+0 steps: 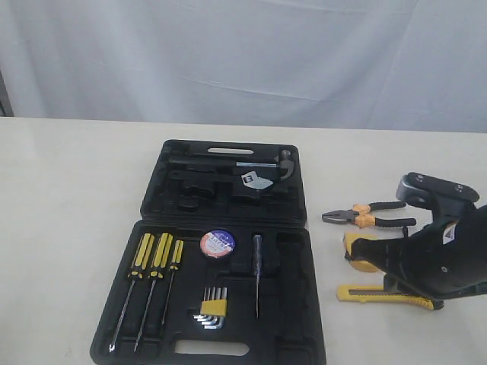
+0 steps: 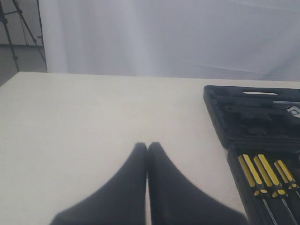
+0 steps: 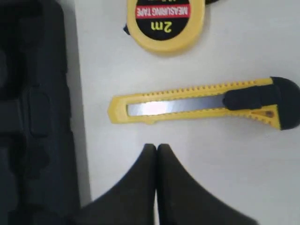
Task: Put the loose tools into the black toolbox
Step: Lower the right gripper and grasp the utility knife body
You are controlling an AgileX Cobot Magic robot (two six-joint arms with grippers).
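The right tool (image 3: 156,147) is fully closed, tip against tip, and holds nothing. It hangs low over the pale worktop (image 1: 68,198), aimed at the yellow-and-black plastic utility knife (image 3: 197,103), which lies flat just beside the large flat black plastic toolbox (image 3: 33,117). The round yellow tape measure (image 3: 164,23) and the black-and-orange-handled pliers (image 1: 369,215) lie on that same side of the toolbox, both loose. The black tape roll with a blue-white label (image 1: 218,243) already sits inside it.

The left tool (image 2: 147,145) is likewise closed and empty, and waits off the toolbox's screwdriver side.

To take the knife well, the jaws should open first, then straddle its narrow body crosswise near the middle. The knife is thin, so the tips must reach nearly to the worktop.

The right arm hides part of the knife and tape measure in the exterior view. The knife's blade does not protrude. The toolbox's dark recesses are hard to tell apart.
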